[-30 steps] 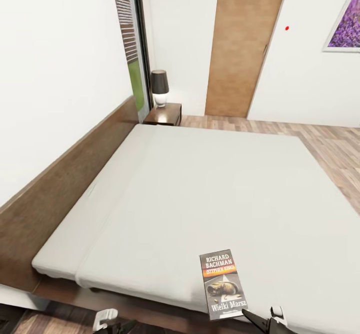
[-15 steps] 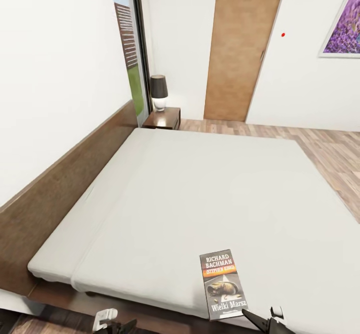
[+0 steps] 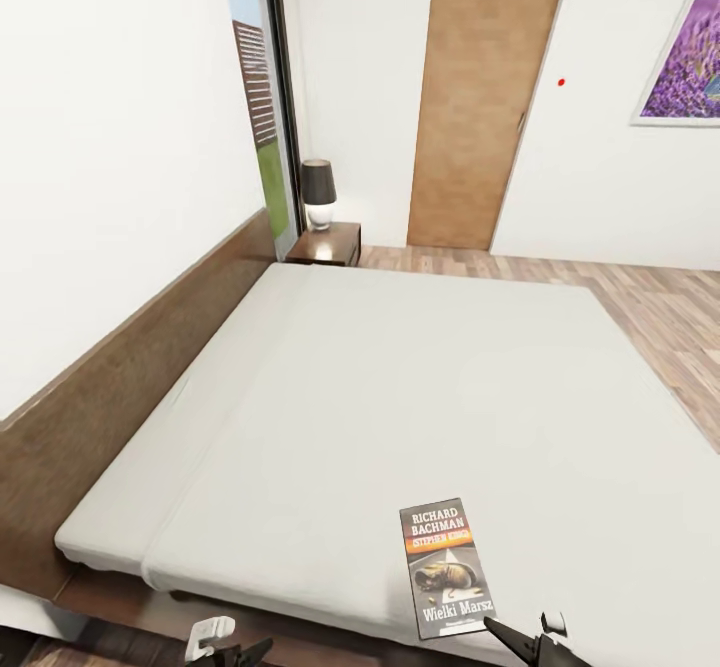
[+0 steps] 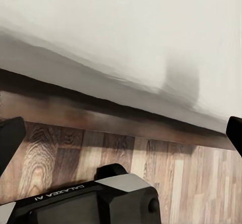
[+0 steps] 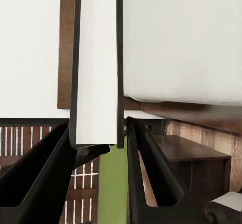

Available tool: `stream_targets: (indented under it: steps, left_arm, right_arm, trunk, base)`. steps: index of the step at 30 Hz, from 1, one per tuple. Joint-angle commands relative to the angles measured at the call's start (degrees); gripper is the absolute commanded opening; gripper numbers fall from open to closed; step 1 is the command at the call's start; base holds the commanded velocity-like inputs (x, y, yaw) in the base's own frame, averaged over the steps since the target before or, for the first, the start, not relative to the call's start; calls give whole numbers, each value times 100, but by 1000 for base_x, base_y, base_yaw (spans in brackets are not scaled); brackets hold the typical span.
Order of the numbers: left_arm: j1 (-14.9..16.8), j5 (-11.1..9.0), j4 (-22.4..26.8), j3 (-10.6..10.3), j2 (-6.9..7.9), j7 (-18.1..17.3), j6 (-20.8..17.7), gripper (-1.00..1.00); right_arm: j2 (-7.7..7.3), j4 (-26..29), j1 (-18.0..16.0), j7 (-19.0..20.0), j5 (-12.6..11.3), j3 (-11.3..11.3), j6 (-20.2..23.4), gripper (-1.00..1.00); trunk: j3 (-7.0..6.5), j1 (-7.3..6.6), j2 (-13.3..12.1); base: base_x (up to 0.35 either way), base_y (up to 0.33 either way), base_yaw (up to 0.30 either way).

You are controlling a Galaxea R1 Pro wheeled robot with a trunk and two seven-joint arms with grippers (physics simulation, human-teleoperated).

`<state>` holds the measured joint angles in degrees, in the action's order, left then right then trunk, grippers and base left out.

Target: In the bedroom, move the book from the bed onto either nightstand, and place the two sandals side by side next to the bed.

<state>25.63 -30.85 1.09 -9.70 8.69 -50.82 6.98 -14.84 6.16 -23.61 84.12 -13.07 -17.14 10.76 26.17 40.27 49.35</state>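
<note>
— Book [image 3: 446,567] on the bed [image 3: 400,397], near edge, within our reach?
— No; right gripper [image 3: 530,639] holds it, above the bed. Jaws spread on the left gripper [image 4: 121,133] only, grasping nothing.

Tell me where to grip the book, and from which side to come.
The book is already gripped by its covers near the bottom end, in the right gripper. It is held up above the bed, with the right pincer on its lower end, so no reach is needed.

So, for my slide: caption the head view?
Paperback book held in the right gripper near the bed's front edge, nightstand beyond.
</note>
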Motion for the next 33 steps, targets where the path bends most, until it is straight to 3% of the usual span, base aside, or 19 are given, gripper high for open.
stream_targets:
  steps: [1,33]
  left_arm:
    - [4,-26,-5,-49,1,-7,49,100]
    - [4,-26,-7,-49,-32,0,49,100]
  right_arm:
    - [-1,-1,-1,18,-20,9,61,-100]
    - [-1,-1,-1,17,-15,9,58,-100]
  trunk:
    - [-4,1,4]
    - [-300,1,4]
  base:
    - [0,0,0]
    - [0,0,0]
